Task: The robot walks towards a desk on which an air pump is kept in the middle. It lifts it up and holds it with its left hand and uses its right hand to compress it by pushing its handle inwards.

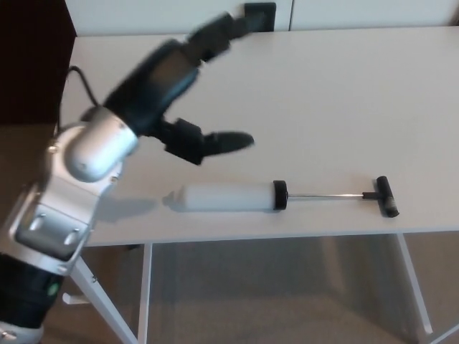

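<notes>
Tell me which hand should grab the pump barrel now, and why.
Left. The left hand is open above the desk, just behind the air pump and its white barrel. The right hand is not in view.

Air pump (237,196) lying on desk (323,93) near front edge, handle (386,196) at right end, left hand (172,86) above, fingers (222,141) spread just behind pump body.

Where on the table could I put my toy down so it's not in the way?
The table is bare on its whole right side, above the pump's handle. It's crowded on the left, where the left robot hand hovers open over the air pump.
</notes>
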Tool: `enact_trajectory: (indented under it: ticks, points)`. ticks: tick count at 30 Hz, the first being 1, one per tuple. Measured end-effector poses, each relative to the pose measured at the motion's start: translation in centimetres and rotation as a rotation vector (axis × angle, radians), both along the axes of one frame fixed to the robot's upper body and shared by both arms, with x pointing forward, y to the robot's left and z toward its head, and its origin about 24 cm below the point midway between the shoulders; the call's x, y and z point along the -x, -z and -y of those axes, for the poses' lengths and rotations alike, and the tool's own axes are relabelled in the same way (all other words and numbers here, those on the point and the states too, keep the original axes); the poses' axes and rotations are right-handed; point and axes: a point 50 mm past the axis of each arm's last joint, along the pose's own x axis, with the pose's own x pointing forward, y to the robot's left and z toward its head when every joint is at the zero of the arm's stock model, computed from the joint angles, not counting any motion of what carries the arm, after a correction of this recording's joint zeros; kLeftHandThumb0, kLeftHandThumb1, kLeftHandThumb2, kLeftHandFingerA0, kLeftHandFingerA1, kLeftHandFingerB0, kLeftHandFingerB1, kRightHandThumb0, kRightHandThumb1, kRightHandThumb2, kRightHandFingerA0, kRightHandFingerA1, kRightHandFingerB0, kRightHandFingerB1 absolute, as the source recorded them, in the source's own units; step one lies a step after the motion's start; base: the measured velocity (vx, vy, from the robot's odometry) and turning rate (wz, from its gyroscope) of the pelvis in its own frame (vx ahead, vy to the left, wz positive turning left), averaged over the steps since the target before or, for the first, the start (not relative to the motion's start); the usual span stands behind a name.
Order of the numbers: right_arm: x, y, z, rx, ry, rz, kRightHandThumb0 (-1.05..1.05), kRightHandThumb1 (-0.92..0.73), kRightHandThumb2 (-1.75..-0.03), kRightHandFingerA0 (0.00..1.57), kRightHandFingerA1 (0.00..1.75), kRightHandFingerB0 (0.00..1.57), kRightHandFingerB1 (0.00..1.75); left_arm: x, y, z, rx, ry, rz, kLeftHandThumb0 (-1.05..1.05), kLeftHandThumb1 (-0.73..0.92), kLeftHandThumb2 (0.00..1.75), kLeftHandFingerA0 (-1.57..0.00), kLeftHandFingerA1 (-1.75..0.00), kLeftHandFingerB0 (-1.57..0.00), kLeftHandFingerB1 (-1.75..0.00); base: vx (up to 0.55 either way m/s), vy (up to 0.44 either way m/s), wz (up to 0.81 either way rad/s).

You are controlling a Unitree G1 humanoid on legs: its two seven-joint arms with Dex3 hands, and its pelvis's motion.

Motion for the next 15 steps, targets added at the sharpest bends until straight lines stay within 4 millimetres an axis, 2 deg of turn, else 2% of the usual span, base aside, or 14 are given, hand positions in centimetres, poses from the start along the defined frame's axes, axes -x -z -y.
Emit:
enact_trajectory:
  ticks: [1,10,11,13,14,15]
  points:
    - [0.0,0.0,0.0,0.001,-0.001,0.000,-0.16,-0.68,-0.60,0.67,0.49,0.59,0.48,-0.1,0.4,0.4,-0.031,0.008,-0.011,-0.71,0.44,0.79,-0.08,-0.16,-0.08,-0.15,0.00,0.000,0.00]
    - [-0.1,0.0,0.0,0.004,-0.004,0.001,-0.15,-0.69,-0.60,0.67,0.49,0.57,0.48,-0.3,3.3,2.1,-0.256,0.052,-0.067,-0.60,0.38,0.76,-0.03,-0.16,-0.03,-0.21,0.00,0.000,0.00]
    - [-0.1,0.0,0.0,0.004,-0.005,0.002,-0.16,-0.69,-0.60,0.67,0.49,0.57,0.47,-0.4,3.6,2.3,-0.287,0.056,-0.073,-0.54,0.43,0.54,0.00,-0.20,0.00,-0.23,0.00,0.000,0.00]
    - [-0.2,-0.1,0.0,0.004,-0.007,0.003,-0.16,-0.69,-0.60,0.67,0.49,0.57,0.47,-0.5,4.3,2.5,-0.360,0.064,-0.081,-0.54,0.43,0.54,0.00,-0.20,0.00,-0.23,0.00,0.000,0.00]
    - [-0.3,-0.1,-0.1,0.004,-0.008,0.004,-0.16,-0.69,-0.60,0.68,0.48,0.57,0.47,-0.6,4.6,2.6,-0.389,0.066,-0.085,-0.58,0.35,0.76,0.00,-0.15,-0.01,-0.19,0.00,0.000,0.00]
    - [-0.3,-0.1,-0.1,0.004,-0.008,0.004,-0.16,-0.69,-0.60,0.68,0.48,0.57,0.47,-0.6,4.6,2.6,-0.389,0.066,-0.085,-0.58,0.35,0.76,0.00,-0.15,-0.01,-0.19,0.00,0.000,0.00]
